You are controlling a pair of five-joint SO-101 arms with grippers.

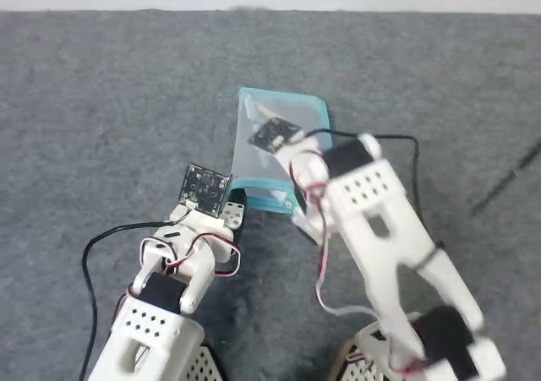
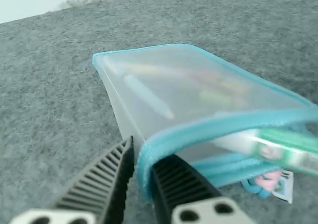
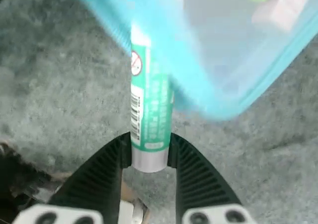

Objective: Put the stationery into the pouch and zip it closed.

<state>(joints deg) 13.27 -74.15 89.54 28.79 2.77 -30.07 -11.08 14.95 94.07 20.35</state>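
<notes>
Grey felt-like table [image 1: 101, 102] under everything.

Pouch [image 1: 254, 166]: translucent, frosted, with a teal zip edge all round. It lies directly ahead of both grippers, with its mouth towards them. In the left wrist view the pouch [image 2: 189, 95] gapes at the near end, the upper teal edge lifted off the lower one. Pale pen-like shapes [image 2: 149, 97] show through the wall, too hazy to tell apart.

Left gripper [image 2: 144, 157]: ribbed black fingers closed on the pouch's upper zip edge at its near corner. From above the left gripper [image 1: 235, 212] sits at that same corner.

Right gripper [image 3: 149, 144]: pinched on the white base of a tube [image 3: 149, 110]. The tube points straight out from the fingers, and its far end disappears behind the teal rim of the pouch [image 3: 223, 50].

Tube label: green on white, with a barcode strip along one side and a small red-ringed round sign near the far end. The lettering is not legible.

Small pink-and-blue tag [image 2: 271, 182] with a white slip, just beside the pouch mouth.
</notes>
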